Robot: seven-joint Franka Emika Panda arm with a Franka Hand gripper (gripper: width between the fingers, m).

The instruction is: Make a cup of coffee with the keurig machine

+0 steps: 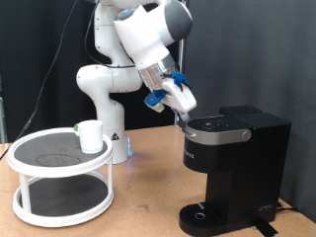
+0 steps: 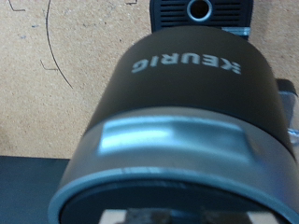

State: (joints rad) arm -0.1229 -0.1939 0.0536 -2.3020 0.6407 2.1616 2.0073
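Note:
The keurig machine (image 1: 240, 163) stands black and boxy on the wooden table at the exterior view's right, lid down. My gripper (image 1: 183, 119) is at the front edge of its lid, fingertips touching or just above the silver-trimmed top. The wrist view looks down over the machine's rounded front (image 2: 192, 89), showing the KEURIG lettering, the silver lid trim (image 2: 173, 138) and the drip tray (image 2: 198, 11) below. My fingers do not show clearly there. The cup (image 1: 91, 135), a white mug, sits on the upper shelf of a round rack at the exterior view's left, far from the gripper.
The two-tier white rack (image 1: 59, 176) with dark mesh shelves takes up the exterior view's lower left. The robot's white base (image 1: 107, 94) stands behind it. A black curtain closes off the back. Bare wooden table (image 1: 148, 202) lies between rack and machine.

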